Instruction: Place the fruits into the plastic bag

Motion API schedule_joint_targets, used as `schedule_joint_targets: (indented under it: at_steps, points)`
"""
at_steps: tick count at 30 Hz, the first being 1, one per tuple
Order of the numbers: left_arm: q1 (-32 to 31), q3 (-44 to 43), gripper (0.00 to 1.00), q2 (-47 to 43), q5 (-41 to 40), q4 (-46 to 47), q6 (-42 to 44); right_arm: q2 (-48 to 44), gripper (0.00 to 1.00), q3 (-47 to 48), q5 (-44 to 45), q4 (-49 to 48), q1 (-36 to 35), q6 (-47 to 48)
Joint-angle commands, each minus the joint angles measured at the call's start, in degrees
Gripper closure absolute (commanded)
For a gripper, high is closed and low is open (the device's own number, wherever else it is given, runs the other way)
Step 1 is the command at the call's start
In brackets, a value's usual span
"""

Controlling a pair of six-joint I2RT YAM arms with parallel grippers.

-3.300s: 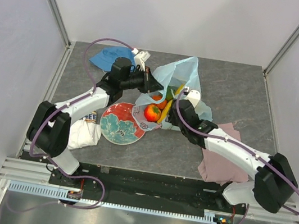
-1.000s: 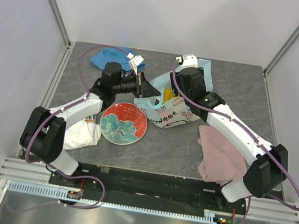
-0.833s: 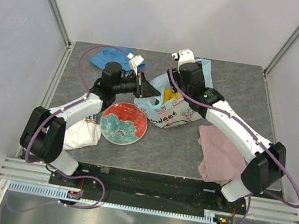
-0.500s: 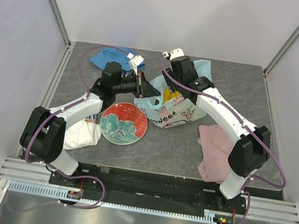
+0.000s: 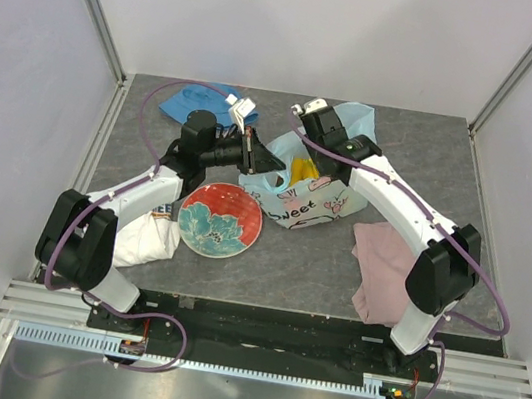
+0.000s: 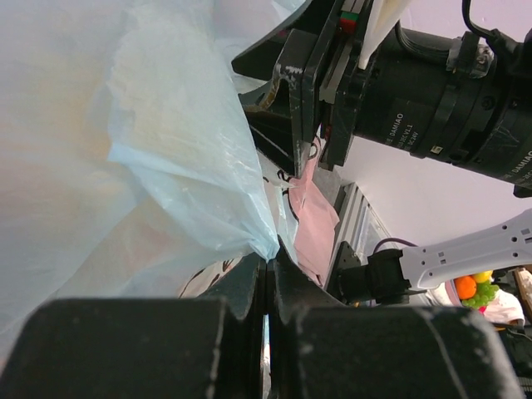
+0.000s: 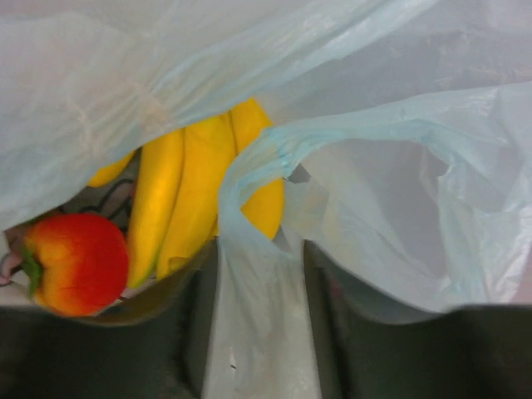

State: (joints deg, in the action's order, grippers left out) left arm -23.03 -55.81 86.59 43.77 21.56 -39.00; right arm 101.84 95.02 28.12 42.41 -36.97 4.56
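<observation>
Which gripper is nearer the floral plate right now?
Left. The left gripper sits just past the far rim of the floral plate, jaws shut on the plastic bag edge. The right gripper is farther back and rightward, over the bag's mouth.

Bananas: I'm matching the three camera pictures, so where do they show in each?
Top view: bananas at centre, in the mouth of the plastic bag.
Left wrist: not visible; bag film fills the left.
Right wrist: left of centre, beside a red-orange fruit.
Shared landmark: the pale blue bag.
</observation>
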Motion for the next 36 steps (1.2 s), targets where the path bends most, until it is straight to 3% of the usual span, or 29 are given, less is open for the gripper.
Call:
schedule_joint_targets:
  at_steps: [1, 2, 3, 5, 9, 13, 17, 22, 32, 36]
  points:
    - [-0.4, -1.1, 0.98, -0.8, -0.6, 1.0, -0.5, 0.0, 0.64, 2.2, 3.7, 3.0, 0.0, -0.1]
    - [-0.3, -1.4, 0.98, -0.7, -0.7, 0.7, -0.4, -0.2, 0.73, 2.2, 3.8, 3.0, 0.0, -0.2]
    - [-0.4, -2.3, 0.98, -0.5, -0.9, 0.5, -0.3, -0.7, 0.89, 2.5, 3.9, 3.0, 0.0, -0.3]
    - [-0.3, -3.7, 0.99, 0.2, -1.4, -0.5, 0.0, -1.7, 1.00, 3.6, 4.4, 2.2, 0.0, -0.9]
    - [0.1, -11.3, 0.99, 1.8, -4.4, -3.9, 1.2, -6.3, 1.00, 5.2, 5.4, -3.2, 0.6, -2.3]
    - [1.8, -20.9, 0.98, 4.6, -7.4, -9.4, 2.6, -15.9, 1.00, 1.5, 1.3, -17.8, 5.0, -6.5]
    - [4.8, -29.5, 0.98, 8.6, -6.6, -11.4, 0.7, -29.0, 1.00, -10.9, -7.9, -32.7, 10.1, -11.3]
    - [7.1, -35.1, 0.99, 13.2, -3.1, -9.5, -2.8, -36.4, 1.00, -21.9, -7.4, -44.9, 11.7, -11.9]
    - [8.3, -45.1, 0.98, 23.7, 4.3, -7.2, -0.5, -41.6, 1.00, -42.3, -4.5, -51.8, 12.2, -17.4]
    - [8.3, -46.8, 0.98, 25.9, 7.0, -6.7, -0.3, -43.0, 0.99, -45.4, -3.1, -53.3, 12.3, -19.8]
